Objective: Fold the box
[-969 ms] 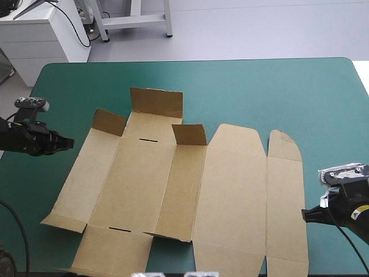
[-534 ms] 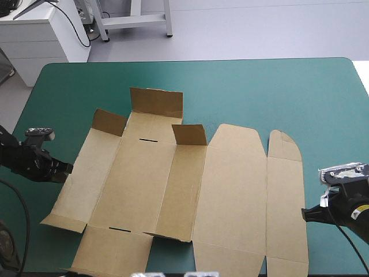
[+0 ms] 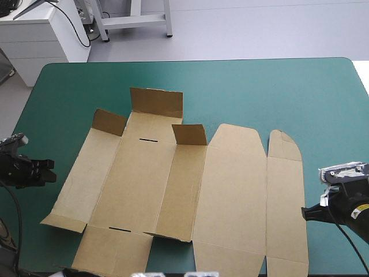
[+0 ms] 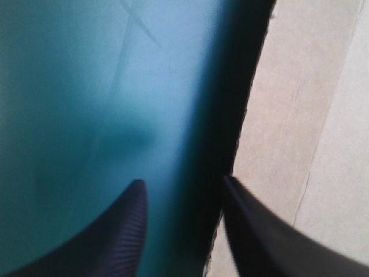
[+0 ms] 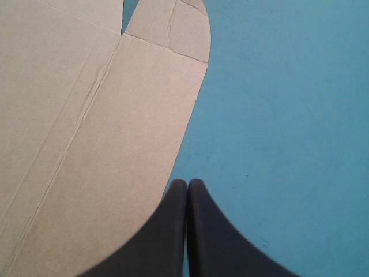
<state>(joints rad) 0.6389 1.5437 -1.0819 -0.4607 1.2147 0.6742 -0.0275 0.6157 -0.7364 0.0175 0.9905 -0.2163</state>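
- The brown box (image 3: 190,190) lay as a cut sheet on the teal-green cover (image 3: 259,81) of the counter (image 3: 346,63). It sat about midway between the left and right edges, and its near end reached almost to the near edge.
- Most of the board was flat. Three small flaps (image 3: 155,103) along its far-left part stood raised.
- The wide lid panel (image 3: 230,190), with its rounded far corners, lay flat to the right of the centre. Beyond it lay a narrow strip (image 3: 285,202) with a rounded far end, which formed the sheet's right edge.
- The left claw (image 3: 51,167) hung low over the bare cover just off the box's left edge, pointing toward it. In the high view a band of cover separated the two.
- In the left wrist view its black fingers (image 4: 127,231) stood apart with only cover and shadow between them, gripping nothing. The board's edge, with a dark shadow along it, ran just ahead of one fingertip.
- The right claw (image 3: 304,212) sat beside the narrow strip's right edge, toward the near end, pointing at the board.
- Its fingers (image 5: 167,231) were pressed together into a single point with nothing between them. The tip lay right at the board's edge, half over board and half over cover, and I could not tell whether it touched.
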